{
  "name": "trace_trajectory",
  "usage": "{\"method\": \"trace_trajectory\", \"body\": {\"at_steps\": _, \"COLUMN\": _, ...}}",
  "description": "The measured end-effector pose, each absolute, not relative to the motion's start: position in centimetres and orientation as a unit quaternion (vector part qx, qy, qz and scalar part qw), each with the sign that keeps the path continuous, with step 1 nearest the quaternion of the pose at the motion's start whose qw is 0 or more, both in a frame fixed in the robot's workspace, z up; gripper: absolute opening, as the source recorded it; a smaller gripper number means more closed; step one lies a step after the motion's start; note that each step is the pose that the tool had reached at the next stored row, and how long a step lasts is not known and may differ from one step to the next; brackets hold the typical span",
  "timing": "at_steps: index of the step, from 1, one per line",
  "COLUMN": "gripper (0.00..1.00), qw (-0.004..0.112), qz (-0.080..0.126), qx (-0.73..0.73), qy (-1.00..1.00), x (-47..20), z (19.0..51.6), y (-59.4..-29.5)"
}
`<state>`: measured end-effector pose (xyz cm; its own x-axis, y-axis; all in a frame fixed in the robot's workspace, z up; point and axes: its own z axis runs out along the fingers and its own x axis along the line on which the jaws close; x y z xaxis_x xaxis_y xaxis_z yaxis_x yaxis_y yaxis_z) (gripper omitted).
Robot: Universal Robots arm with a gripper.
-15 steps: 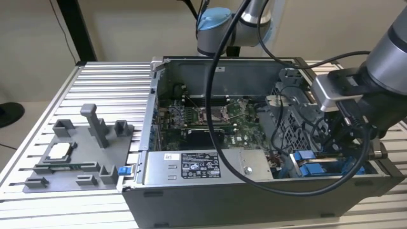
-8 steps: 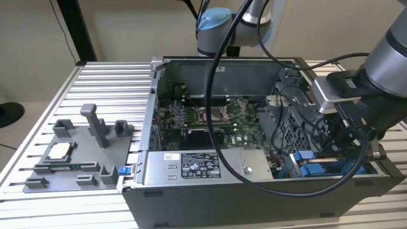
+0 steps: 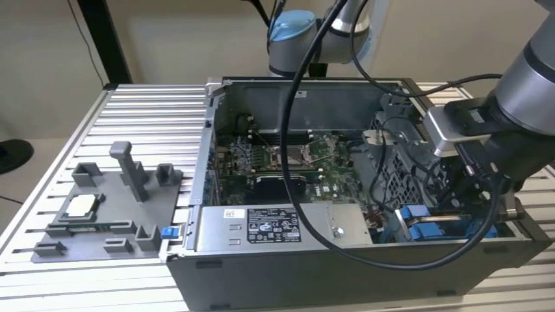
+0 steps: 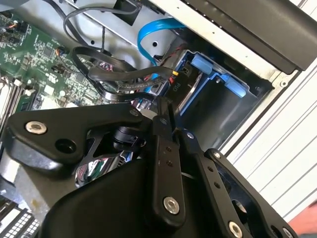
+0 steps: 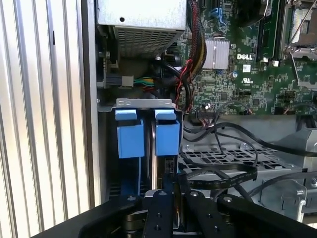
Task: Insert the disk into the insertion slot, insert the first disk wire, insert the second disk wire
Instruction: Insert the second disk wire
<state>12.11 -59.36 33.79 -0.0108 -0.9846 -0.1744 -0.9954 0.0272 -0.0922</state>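
The disk (image 5: 159,159) stands on edge in its blue carrier (image 5: 167,131) inside the drive bay at the case's near corner, on the exterior view's right (image 3: 416,214). In the second wrist view its silver side (image 4: 181,89) shows behind the blue frame (image 4: 210,67). My gripper (image 5: 173,187) hangs low over the disk's end, its fingers (image 4: 163,114) drawn together. A flat black disk wire (image 5: 223,173) runs in from the cage and ends between the fingertips, right at the disk's edge. Its plug is hidden by the fingers.
A second blue carrier (image 5: 131,134) sits beside the disk. The silver power-supply box (image 3: 269,227) lies along the case front, with the motherboard (image 3: 286,162) behind it. A blue cable (image 4: 148,34) and loose black wires loop over the cage. A grey fixture tray (image 3: 104,214) lies outside the case.
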Motion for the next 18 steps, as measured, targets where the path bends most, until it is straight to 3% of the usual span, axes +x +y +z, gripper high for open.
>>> {"method": "trace_trajectory", "body": {"at_steps": 8, "gripper": 0.0, "qw": 0.096, "qz": 0.029, "qx": -0.697, "qy": 0.71, "x": 12.1, "z": 33.1, "y": -59.3}}
{"method": "trace_trajectory", "body": {"at_steps": 9, "gripper": 1.0, "qw": 0.096, "qz": 0.029, "qx": -0.697, "qy": 0.71, "x": 12.1, "z": 33.2, "y": -59.4}}
{"method": "trace_trajectory", "body": {"at_steps": 18, "gripper": 1.0, "qw": 0.095, "qz": 0.029, "qx": -0.697, "qy": 0.71, "x": 12.1, "z": 37.0, "y": -59.4}}
